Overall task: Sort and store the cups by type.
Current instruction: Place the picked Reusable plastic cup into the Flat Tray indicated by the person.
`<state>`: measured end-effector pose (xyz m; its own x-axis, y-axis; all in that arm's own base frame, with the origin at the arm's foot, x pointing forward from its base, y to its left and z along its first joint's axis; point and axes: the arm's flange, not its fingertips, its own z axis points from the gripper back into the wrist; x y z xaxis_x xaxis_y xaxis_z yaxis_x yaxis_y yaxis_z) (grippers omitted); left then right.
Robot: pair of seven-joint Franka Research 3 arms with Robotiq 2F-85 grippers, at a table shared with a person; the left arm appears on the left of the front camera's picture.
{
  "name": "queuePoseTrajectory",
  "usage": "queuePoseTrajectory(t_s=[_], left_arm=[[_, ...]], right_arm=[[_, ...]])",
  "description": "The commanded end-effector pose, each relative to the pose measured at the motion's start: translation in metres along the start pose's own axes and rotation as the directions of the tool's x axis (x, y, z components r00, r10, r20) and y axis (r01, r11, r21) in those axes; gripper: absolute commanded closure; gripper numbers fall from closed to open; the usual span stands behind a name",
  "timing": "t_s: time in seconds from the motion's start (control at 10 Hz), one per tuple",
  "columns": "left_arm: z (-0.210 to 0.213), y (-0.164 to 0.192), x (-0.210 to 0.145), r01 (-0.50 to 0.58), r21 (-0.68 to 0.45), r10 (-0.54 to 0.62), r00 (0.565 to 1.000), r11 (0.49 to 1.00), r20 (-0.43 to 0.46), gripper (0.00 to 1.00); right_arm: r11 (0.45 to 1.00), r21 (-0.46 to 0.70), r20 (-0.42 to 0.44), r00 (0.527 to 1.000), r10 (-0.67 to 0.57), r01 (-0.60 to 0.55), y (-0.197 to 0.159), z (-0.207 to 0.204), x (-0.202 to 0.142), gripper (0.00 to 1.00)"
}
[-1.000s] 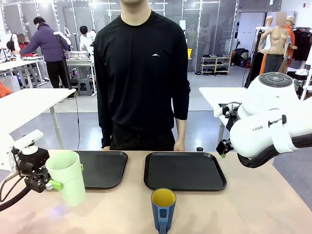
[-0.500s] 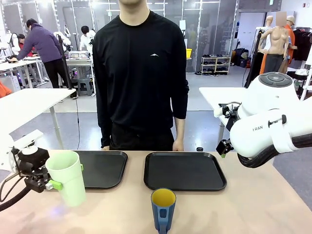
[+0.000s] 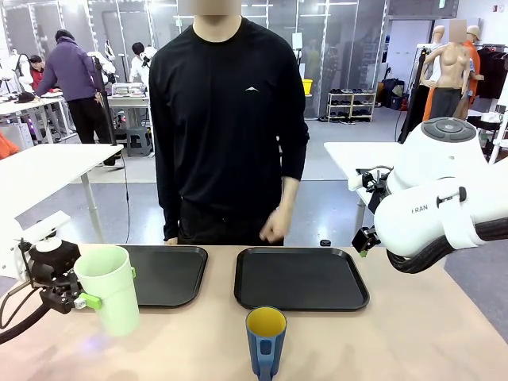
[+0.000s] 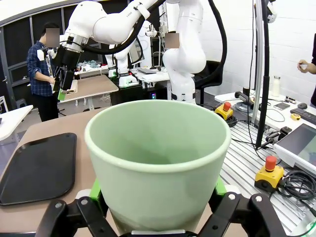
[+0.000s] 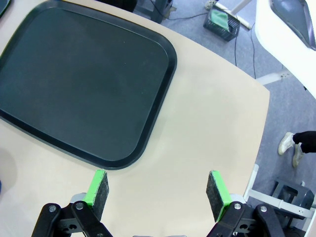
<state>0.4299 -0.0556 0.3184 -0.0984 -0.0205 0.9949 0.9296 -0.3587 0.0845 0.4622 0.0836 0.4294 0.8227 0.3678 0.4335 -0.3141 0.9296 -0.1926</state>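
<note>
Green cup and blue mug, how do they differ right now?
The green cup is taller and handleless; the blue mug is shorter with a handle. The green cup is plain pale green; the blue mug is yellow inside. The left gripper's jaws clasp the green cup; the blue mug stands free. Both are upright and off the trays.

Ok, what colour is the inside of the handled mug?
Yellow, inside the dark blue mug; the front view shows it best.
</note>
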Motion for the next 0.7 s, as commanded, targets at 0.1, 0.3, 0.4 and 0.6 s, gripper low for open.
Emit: queuePoseTrajectory(t_s=[0.1,0.3,0.4,0.6], left_arm=[[0.0008,0.0012,0.0021,0.006,-0.005,-0.006,1.000,1.000,-0.002,0.60],[0.0008,0.0012,0.0021,0.006,-0.005,-0.006,1.000,1.000,-0.002,0.60],[0.0008,0.0012,0.0021,0.006,-0.005,-0.006,1.000,1.000,-0.002,0.60],[0.0008,0.0012,0.0021,0.006,-0.005,-0.006,1.000,1.000,-0.002,0.60]], right_arm=[[1.000,-0.013,-0.002,1.000,0.006,-0.006,-0.0006,-0.0002,-0.0003,0.00],[1.000,-0.013,-0.002,1.000,0.006,-0.006,-0.0006,-0.0002,-0.0003,0.00],[1.000,-0.013,-0.002,1.000,0.006,-0.006,-0.0006,-0.0002,-0.0003,0.00],[1.000,-0.013,-0.002,1.000,0.006,-0.006,-0.0006,-0.0002,-0.0003,0.00]])
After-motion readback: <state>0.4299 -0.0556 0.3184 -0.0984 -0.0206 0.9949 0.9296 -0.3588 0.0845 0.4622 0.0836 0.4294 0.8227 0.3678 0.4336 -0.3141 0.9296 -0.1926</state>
